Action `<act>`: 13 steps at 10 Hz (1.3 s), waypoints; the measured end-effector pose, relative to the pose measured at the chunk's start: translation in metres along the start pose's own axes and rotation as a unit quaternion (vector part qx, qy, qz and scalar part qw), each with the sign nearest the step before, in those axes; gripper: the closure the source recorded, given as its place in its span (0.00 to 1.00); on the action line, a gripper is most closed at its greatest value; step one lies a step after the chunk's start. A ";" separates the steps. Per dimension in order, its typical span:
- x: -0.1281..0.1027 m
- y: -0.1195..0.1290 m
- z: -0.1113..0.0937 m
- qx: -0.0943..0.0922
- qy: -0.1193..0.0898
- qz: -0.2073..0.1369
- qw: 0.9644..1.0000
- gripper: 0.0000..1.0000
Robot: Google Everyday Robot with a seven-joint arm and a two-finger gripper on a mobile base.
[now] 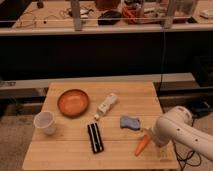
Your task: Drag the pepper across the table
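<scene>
The pepper [142, 145] lies on the near right part of the bench [60, 155]. It sits just nearer than the blue cloth [130, 122] and well apart from the orange bowl [73, 102] on the far left. Its long axis runs on a slant, with the thin tip pointing near and left and the thicker end pointing far and right, toward the arm.

The gripper [161, 149] hangs under the white arm [176, 129] at the near right edge of the bench, just to the right of the pepper. Its jaws stand apart, and we see nothing clamped between them. We cannot tell whether it touches the pepper's thick end or is only just beside it, because the arm's bulk hides that spot.

What matters for us is that the pepper lies to the left of the gripper, nearly in line with it. We judge the drag has not begun. The gripper must first settle on or around the thick end. A pull along the slant may carry the pepper cleanly, while a sideways push could roll it toward the near edge.
</scene>
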 end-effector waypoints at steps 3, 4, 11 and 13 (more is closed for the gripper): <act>-0.001 -0.003 0.009 0.005 -0.010 -0.007 1.000 0.20; -0.002 -0.003 0.010 0.006 -0.013 -0.009 1.000 0.20; -0.003 -0.001 0.023 0.007 -0.028 -0.022 0.999 0.20; -0.003 0.001 0.025 0.007 -0.031 -0.025 0.999 0.20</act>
